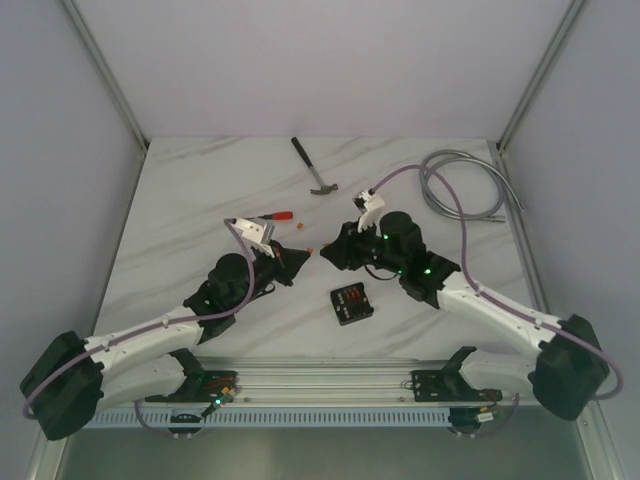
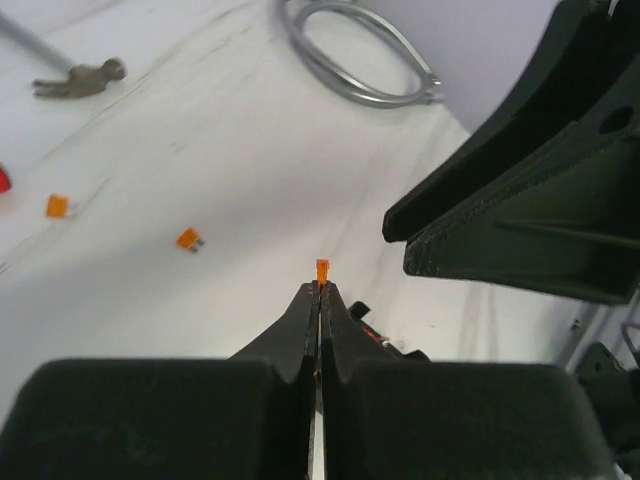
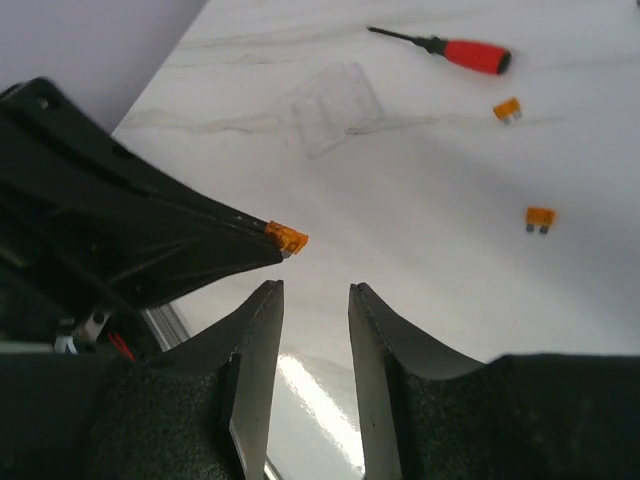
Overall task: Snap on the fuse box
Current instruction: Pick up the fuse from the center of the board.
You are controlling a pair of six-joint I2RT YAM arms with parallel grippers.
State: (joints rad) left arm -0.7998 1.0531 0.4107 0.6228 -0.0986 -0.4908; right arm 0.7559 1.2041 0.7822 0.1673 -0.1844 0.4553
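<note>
Two arms lean in — left gripper point(image 2: 320, 290) pinches an orange fuse point(image 2: 322, 269), right gripper point(image 3: 315, 295) spread — fuse box point(image 1: 352, 303) on open table point(image 1: 200, 190)

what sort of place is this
Probably a robot lab test cell: a marbled table boxed in by plain white panels, two arms bolted to a rail at its edge, staged props like a hammer and fuse box.

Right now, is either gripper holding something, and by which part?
The left gripper pinches a tiny orange plastic fuse by its lower end, the top sticking out. The right gripper holds nothing.
</note>
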